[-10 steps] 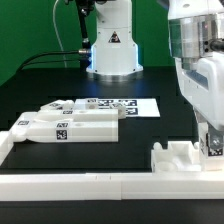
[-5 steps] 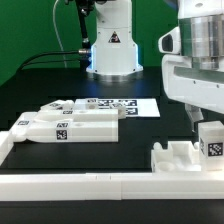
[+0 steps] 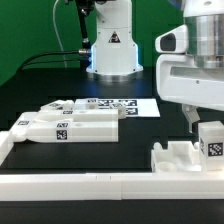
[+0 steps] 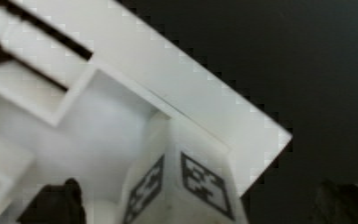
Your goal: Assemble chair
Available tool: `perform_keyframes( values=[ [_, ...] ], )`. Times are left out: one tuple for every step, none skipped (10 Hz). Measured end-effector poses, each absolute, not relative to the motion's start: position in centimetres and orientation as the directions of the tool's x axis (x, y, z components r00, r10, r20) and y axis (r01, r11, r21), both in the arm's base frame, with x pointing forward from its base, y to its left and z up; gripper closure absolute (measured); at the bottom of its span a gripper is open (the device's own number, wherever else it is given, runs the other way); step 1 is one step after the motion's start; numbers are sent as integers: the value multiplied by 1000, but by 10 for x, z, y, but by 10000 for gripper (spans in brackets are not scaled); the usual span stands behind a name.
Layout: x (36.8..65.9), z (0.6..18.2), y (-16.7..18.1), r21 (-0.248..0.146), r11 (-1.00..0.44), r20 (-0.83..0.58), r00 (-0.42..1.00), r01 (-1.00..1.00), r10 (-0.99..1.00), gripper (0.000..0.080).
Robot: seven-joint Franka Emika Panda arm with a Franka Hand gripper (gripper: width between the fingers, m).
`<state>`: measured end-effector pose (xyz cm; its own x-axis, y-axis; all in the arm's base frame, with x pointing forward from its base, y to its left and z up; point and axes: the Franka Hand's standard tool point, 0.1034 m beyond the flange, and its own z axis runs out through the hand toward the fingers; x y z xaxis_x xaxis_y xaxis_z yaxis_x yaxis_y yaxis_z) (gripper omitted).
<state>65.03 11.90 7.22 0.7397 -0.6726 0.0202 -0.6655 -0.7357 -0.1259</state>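
1. Well, on my wrist feed the gripper [image 4: 201, 204] stands spread wide. Its two dark fingertips [image 4: 51, 205] sit far apart and pinch nothing.
2. Between those fingertips I see white chair plastic. It is blurred, and two square tags [image 4: 179, 185] on adjacent faces are turned toward the camera.
3. On my exterior feed the white hand hangs at the exterior view's right. One dark finger [image 3: 192, 118] shows beneath it, and the other is cut off by the picture's edge.
4. That finger is just beside the top of a small block [image 3: 211, 141]. I cannot tell whether the two touch.
5. The block stands upright with its tag toward the camera. It is at the right end of the chair [image 3: 178, 158] and seems to rest on it.
6. The chair, a low and partly joined white structure, sits on the black table [image 3: 150, 125] at the exterior view's right. It is just behind the long white rail [image 3: 70, 183] along the near edge.
7. The loose parts [image 3: 70, 122] are tagged white bars lying side by side. They are well apart from the chair, toward the exterior view's left.
8. The marker board [image 3: 122, 103] lies flat just behind those bars.
9. The robot base [image 3: 110, 50] stands at the back of the table.
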Motion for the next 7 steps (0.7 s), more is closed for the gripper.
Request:
perform_keyframes(
  values=[
    [648, 72, 117, -117, -753, 11, 757, -648, -653, 150],
    [648, 71, 118, -117, -740, 10, 744, -662, -668, 150],
    [648, 71, 118, -117, -740, 10, 745, -662, -667, 150],
    [648, 71, 118, -117, -740, 10, 744, -662, -668, 150],
    [648, 71, 117, -112, -763, 16, 766, -637, -642, 150],
    [648, 72, 116, -90, -846, 36, 847, -526, -530, 150],
    [649, 72, 115, -80, -913, 41, 914, -401, -405, 150]
  ],
)
